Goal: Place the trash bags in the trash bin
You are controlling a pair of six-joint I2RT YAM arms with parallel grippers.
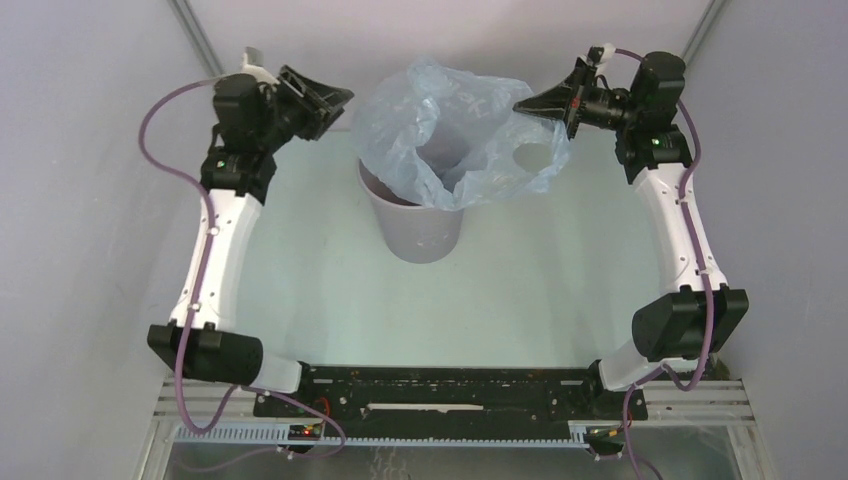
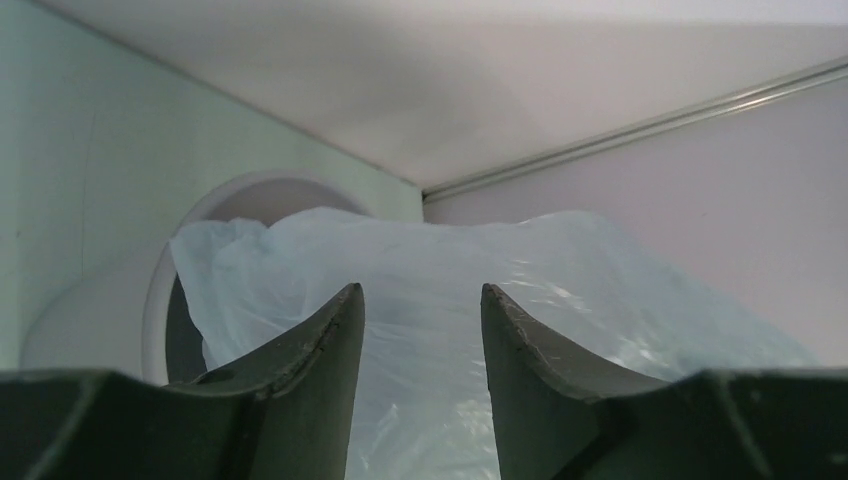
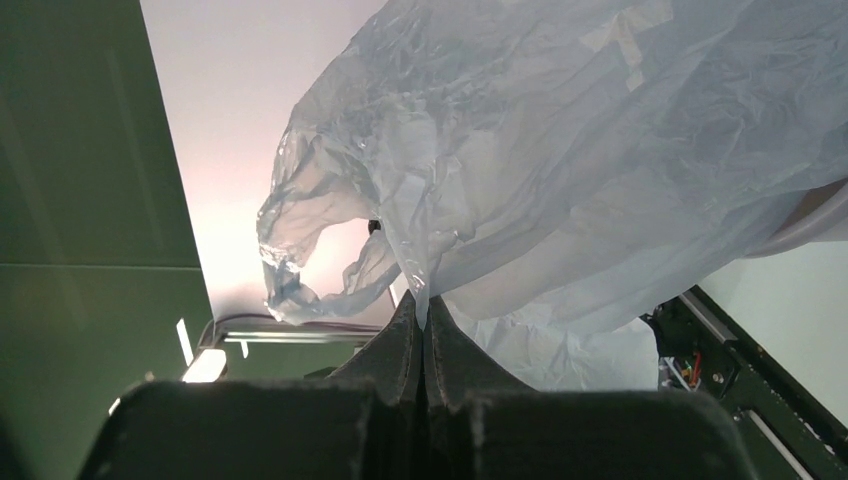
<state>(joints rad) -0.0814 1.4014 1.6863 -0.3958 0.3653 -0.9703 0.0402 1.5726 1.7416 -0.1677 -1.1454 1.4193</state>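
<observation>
**A:** Where was the trash bag (image 1: 450,135)?

**B:** It was draped over the trash bin (image 1: 415,235) at the middle of the table (image 1: 560,290). Its lower part was tucked into the mouth and the rest billowed above the rim. In the top view its long axis ran from 9 to 3 o'clock, wider than the bin.

**A:** And from the left gripper (image 1: 338,100)?

**B:** The bag lay at 3 o'clock from it, just beside the tips. I couldn't tell whether they touched the film. That claw was the nearer one to the bag's loose 9 o'clock edge.

**A:** How wide was it?

**B:** It was released, the fingers (image 2: 320,370) partway apart with nothing between them. Its wrist view showed film straight ahead through the gap and the bin's rim off at 9 o'clock.

**A:** And the right gripper (image 1: 528,104)?

**B:** It was clenched on a fold at the bag's 3 o'clock edge and held it above the rim. The jaws were pressed flat together, with film rising out of the seam.

**A:** What next, then?

**B:** I judged the left claw had to reach toward 3 o'clock and pinch the free edge.
</observation>
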